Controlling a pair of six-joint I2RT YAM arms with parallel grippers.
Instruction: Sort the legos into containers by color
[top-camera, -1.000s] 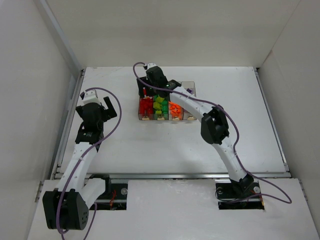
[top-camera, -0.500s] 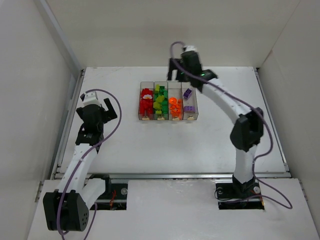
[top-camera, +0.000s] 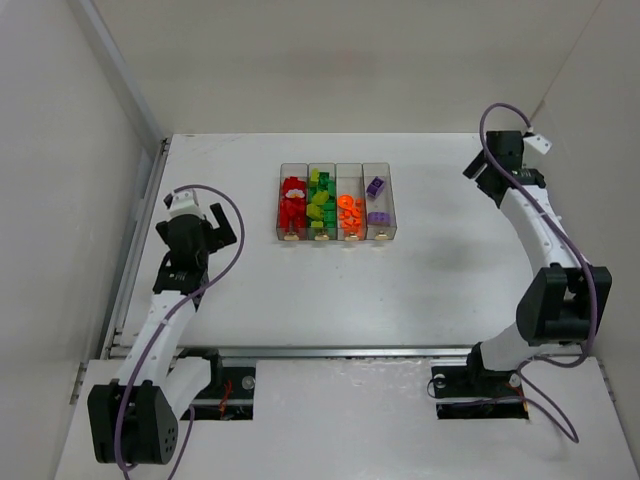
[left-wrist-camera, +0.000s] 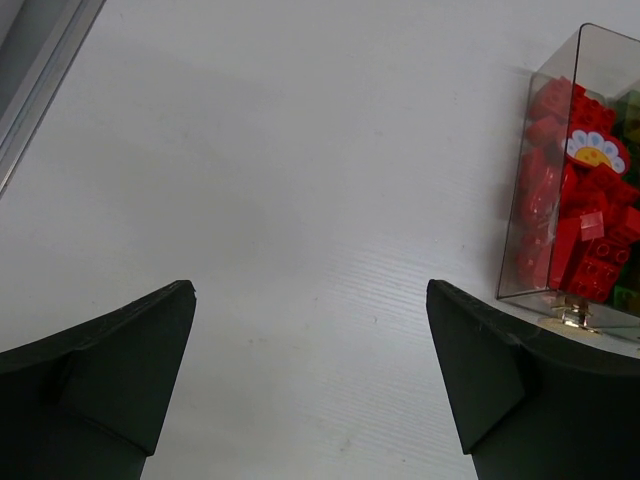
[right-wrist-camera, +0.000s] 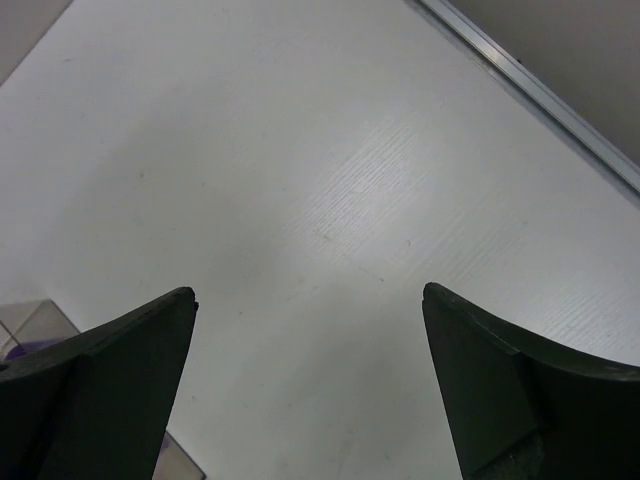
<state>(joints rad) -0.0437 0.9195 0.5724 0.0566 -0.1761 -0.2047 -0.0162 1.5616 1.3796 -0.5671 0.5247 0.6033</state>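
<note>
I find left gripper (left-wrist-camera: 310, 300) spread, empty, at 9 o'clock on the table (top-camera: 300, 300); right gripper (right-wrist-camera: 310, 300) likewise at 2 o'clock; legos (top-camera: 292, 208) sit colour-sorted inside containers (top-camera: 380, 203) at 11 o'clock

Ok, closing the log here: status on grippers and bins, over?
Left gripper open, empty. Right gripper open, empty. Small plastic bricks inside four clear plastic bins, grouped by colour. Nothing blocking.

On the table (top-camera: 300, 290), the containers (top-camera: 379, 202) stand toward twelve o'clock with legos (top-camera: 292, 207) in each, the left gripper (top-camera: 220, 224) at their nine o'clock, the right gripper (top-camera: 480, 182) at three, both apart.
</note>
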